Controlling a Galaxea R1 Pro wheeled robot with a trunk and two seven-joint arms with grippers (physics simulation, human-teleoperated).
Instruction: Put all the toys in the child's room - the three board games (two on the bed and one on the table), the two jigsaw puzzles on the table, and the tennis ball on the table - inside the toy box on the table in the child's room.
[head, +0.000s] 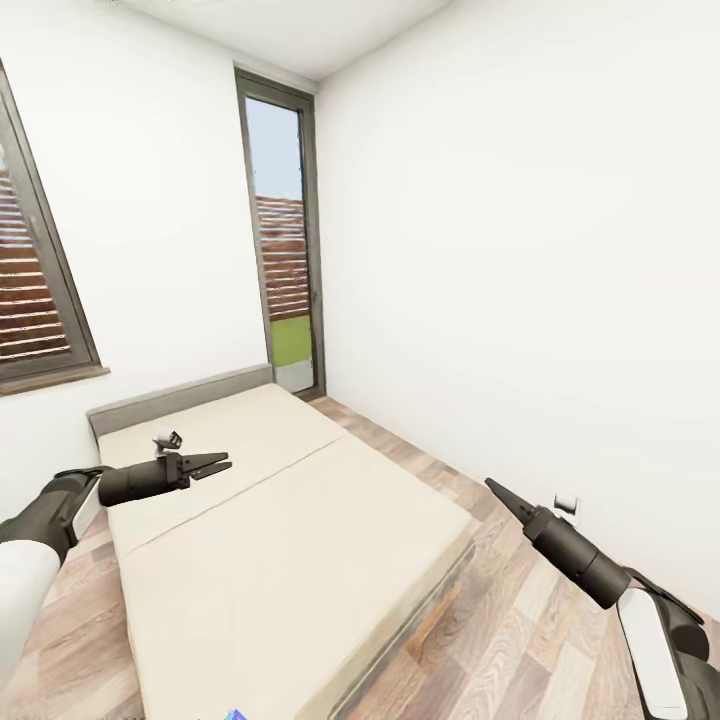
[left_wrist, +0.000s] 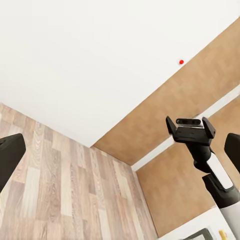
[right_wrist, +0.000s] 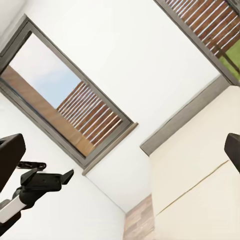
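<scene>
1. Cream fabric is covering the bed (head: 290, 540) you are facing in the head view; its surface is lying bare, with a grey headboard (head: 180, 398) against the white wall.
2. Pale wood planks are making up the floor (head: 520, 620) around the bed, and a tall narrow glazed door (head: 285, 240) is standing in the far corner beside a dark-framed window (head: 40, 300).
3. Your left gripper (head: 215, 463) is hovering over the head end of the bed, pointing toward the right wall; its fingers (head: 205, 460) are showing spread apart, and the right wrist view is catching the same gripper (right_wrist: 47, 180) from the side with a gap between its tips.
4. Your right gripper (head: 497, 490) is hanging above the floor on the bed's right. In the head view it is reading as one dark point, but the left wrist view is looking at it (left_wrist: 191, 126) head-on and is showing its two fingers (left_wrist: 171, 126) standing apart with nothing between them.
5. A small blue and green corner of something (head: 236, 715) is peeking in at the bottom edge of the head view, at the foot of the bed; you cannot tell what it is, and no toy is identifiable here.
</scene>
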